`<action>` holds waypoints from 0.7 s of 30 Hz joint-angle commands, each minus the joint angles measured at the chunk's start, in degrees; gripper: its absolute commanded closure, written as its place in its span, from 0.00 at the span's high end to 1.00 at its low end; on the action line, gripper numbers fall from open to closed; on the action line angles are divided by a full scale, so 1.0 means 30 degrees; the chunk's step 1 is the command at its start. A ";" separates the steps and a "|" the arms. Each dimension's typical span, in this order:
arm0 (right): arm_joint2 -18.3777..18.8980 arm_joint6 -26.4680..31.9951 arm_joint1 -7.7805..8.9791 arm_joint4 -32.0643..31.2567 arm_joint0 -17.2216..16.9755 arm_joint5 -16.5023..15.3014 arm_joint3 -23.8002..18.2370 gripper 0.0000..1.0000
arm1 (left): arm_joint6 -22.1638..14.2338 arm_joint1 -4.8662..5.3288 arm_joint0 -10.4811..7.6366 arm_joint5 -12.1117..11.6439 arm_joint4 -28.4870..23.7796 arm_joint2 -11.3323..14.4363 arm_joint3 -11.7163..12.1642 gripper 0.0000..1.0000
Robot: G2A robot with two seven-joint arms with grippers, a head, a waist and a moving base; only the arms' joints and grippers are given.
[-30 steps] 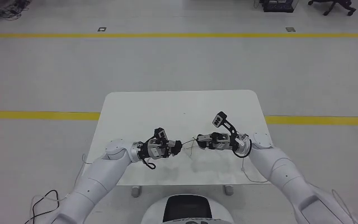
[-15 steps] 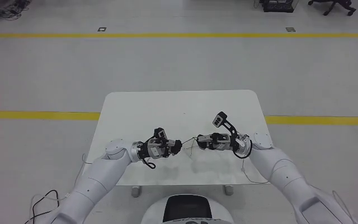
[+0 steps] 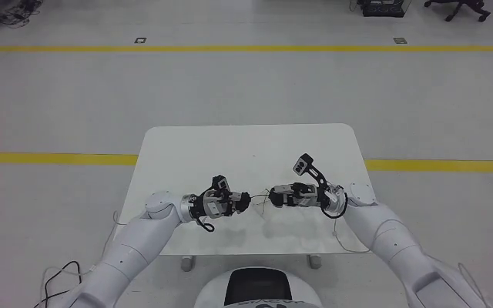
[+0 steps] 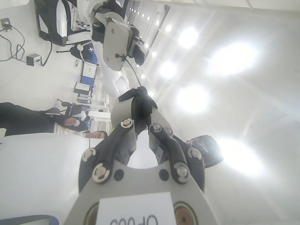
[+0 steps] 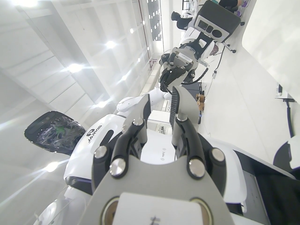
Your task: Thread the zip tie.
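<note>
A thin black zip tie (image 3: 258,199) spans the short gap between my two grippers, well above the middle of the white table (image 3: 246,146). My left gripper (image 3: 243,202) is shut on one end of it (image 4: 140,94). From there the tie (image 4: 134,71) curves away to my right gripper (image 4: 130,57), and its far tip lies at that gripper's fingers. In the right wrist view my right gripper (image 5: 160,101) stands open with a clear gap between its pads. The left gripper (image 5: 166,85) faces it a little way off, with the tie's tip poking toward one pad.
Both grippers meet well back from the table's front edge, about mid-width. The bare tabletop stretches behind them to its far edge (image 3: 246,127). Grey floor with yellow lines (image 3: 69,159) surrounds the table.
</note>
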 commanded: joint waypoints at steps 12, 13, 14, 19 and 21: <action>-0.0888 0.0000 -0.0228 0.0283 0.0677 0.0000 0.0911 0.26 | -0.0247 0.0084 0.0053 -0.0079 -0.0249 -0.0077 -0.0077 0.00; -0.0890 0.0000 -0.0221 0.0306 0.0688 0.0000 0.0865 0.25 | -0.0268 0.0086 0.0048 -0.0047 -0.0261 -0.0061 -0.0074 0.00; -0.0879 0.0000 -0.0209 0.0304 0.0689 0.0000 0.0811 0.24 | -0.0290 0.0088 0.0039 -0.0017 -0.0264 -0.0045 -0.0069 0.00; -0.0754 0.0000 -0.0118 0.0254 0.0565 0.0000 0.0478 0.19 | -0.0581 0.0079 -0.0043 0.0222 -0.0429 0.0084 0.0029 0.00; -0.0726 0.0000 -0.0094 0.0235 0.0524 0.0000 0.0404 0.18 | -0.0632 0.0074 -0.0071 0.0249 -0.0486 0.0117 0.0072 0.00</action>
